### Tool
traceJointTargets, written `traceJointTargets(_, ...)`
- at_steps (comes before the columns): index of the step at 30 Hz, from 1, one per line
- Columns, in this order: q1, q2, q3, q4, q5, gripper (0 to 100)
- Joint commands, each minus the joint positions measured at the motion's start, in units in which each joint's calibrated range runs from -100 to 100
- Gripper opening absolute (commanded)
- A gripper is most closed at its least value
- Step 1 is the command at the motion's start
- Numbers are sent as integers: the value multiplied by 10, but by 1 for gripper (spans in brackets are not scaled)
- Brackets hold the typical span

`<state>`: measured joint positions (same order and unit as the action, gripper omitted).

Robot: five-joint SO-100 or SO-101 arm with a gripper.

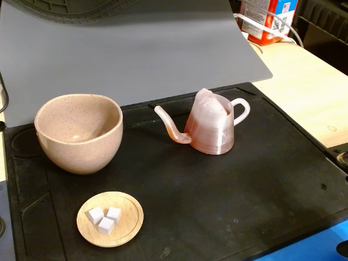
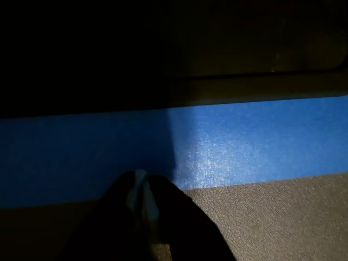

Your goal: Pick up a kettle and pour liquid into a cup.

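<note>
The small translucent pinkish kettle (image 1: 211,128) stands upright on the black mat (image 1: 255,190), with its thin curved spout pointing left and its loop handle to the right. Reddish-orange colouring (image 1: 213,143) tints its lower body and the spout. The large speckled beige-pink cup (image 1: 79,133) stands to the left of the kettle, apart from it, and looks empty. The gripper is out of the fixed view. In the wrist view the gripper (image 2: 142,190) is a single dark mound at the bottom edge, jaws together and holding nothing, over a blue strip (image 2: 244,141).
A small flat wooden dish (image 1: 110,218) with three white cubes lies in front of the cup. A grey sheet (image 1: 136,49) rises behind the mat. A red and white container (image 1: 266,19) with cables stands on the wooden table (image 1: 310,92) at the back right.
</note>
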<state>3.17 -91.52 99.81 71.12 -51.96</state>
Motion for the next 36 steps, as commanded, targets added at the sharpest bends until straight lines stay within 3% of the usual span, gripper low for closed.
traceJointTargets(1,1,5,1,3,4,1)
traceJointTargets(36,1,13,1,-6,-1,1)
